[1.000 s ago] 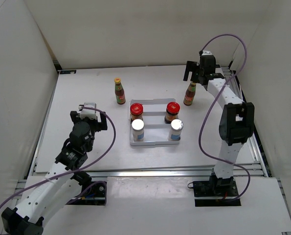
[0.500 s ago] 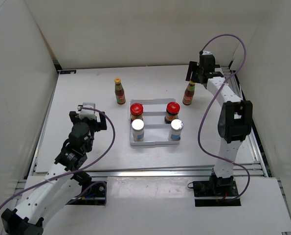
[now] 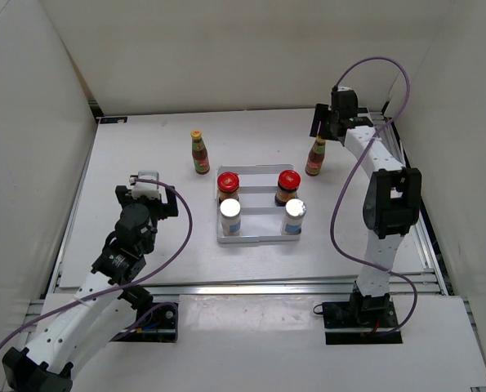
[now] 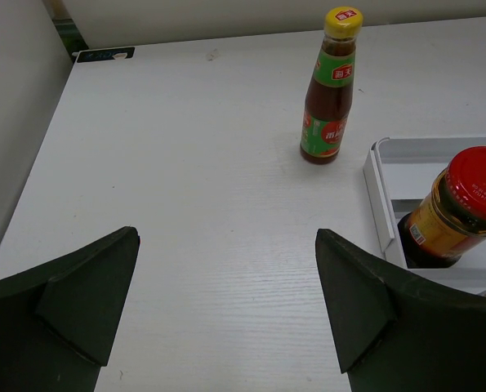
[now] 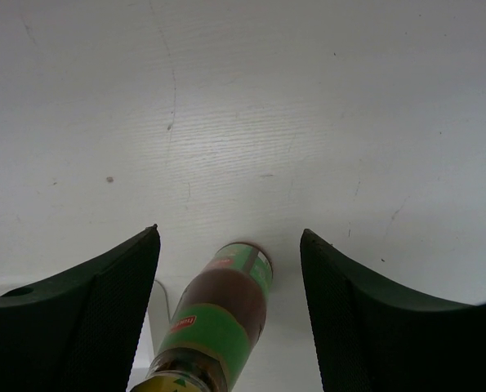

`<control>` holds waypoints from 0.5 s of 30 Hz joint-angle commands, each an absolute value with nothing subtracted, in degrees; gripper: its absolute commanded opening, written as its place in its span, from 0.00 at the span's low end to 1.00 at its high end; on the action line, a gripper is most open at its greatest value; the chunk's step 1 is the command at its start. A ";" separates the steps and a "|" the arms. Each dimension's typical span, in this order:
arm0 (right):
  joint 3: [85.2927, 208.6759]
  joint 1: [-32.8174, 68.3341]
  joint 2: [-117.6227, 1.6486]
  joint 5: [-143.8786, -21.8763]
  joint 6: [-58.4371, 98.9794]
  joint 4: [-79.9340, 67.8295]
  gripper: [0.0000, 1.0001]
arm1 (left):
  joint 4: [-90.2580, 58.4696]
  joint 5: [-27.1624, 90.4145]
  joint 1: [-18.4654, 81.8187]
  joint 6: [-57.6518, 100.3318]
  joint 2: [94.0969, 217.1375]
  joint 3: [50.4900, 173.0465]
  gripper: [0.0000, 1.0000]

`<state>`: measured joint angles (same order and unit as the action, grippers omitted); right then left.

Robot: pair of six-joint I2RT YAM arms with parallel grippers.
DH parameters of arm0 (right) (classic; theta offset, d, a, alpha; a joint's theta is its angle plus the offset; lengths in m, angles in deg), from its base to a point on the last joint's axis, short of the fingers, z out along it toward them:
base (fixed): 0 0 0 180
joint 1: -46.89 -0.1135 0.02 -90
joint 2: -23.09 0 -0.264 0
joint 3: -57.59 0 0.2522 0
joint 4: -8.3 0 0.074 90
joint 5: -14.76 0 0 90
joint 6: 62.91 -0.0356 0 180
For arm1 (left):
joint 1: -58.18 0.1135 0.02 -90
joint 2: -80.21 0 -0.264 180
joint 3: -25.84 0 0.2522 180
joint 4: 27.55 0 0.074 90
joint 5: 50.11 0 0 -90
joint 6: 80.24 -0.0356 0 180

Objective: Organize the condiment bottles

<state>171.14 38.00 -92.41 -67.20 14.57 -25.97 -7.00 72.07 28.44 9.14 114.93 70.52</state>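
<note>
One bottle (image 5: pixel 226 314): dark sauce, green label, yellow cap cut off by the lower edge. It stands upright on the table (image 5: pixel 267 98), seen from above its neck. Two dark jaws, one on each side, with table showing between each tip and the bottle; contact nearer the cap cannot be told. Table white, faintly scratched and specked.

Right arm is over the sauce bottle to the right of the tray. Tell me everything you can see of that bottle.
The sauce bottle is slim and looks like glass, with dark red-brown contents, a yellow cap and a green label with a red patch. It stands on its base on the white table, right of the tray and outside it. The right gripper straddles it from above, one finger on each side. Whether the fingers touch it cannot be told.
</note>
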 commanded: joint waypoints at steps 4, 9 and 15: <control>174.62 37.92 -91.87 -66.01 14.52 -28.84 0.00 | -7.90 72.93 28.38 9.50 114.75 71.24 1.00; 177.87 37.92 -92.39 -67.15 14.52 -30.94 0.11 | -7.90 72.93 28.38 9.50 114.75 71.24 1.00; 181.82 37.92 -93.01 -67.15 14.52 -32.00 0.68 | -7.90 72.93 28.38 9.50 114.75 70.71 1.00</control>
